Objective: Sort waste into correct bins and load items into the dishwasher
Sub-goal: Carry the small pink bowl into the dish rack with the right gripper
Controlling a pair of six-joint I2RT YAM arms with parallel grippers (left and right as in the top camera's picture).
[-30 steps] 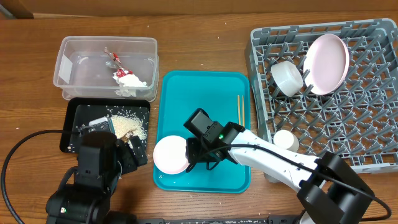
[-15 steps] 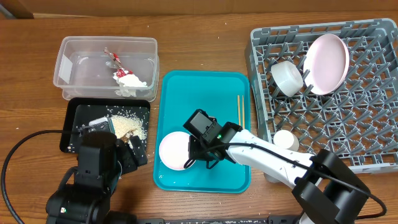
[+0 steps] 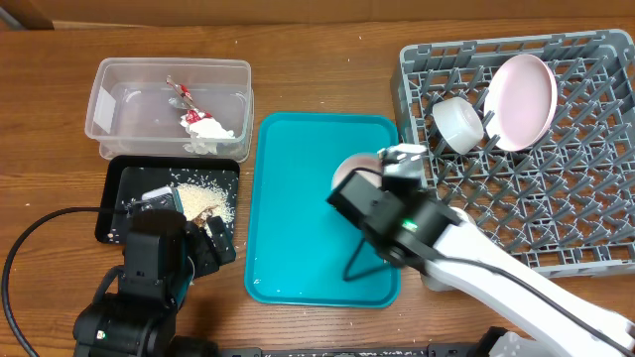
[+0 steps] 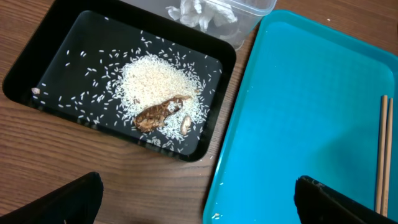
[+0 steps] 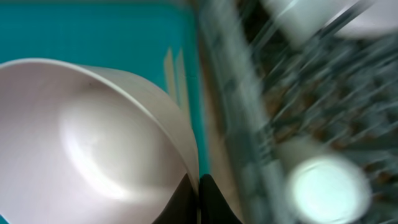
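Hanging wide open and empty, the left jaws hover by the black tray; beyond, the right jaws pinch the rim of a pale bowl, tipped on edge above the teal tray, whose chopsticks point towards the far side

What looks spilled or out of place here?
Little. The rice and brown scraps sit inside the black tray; only a few stray grains lie at the edge of the teal tray.
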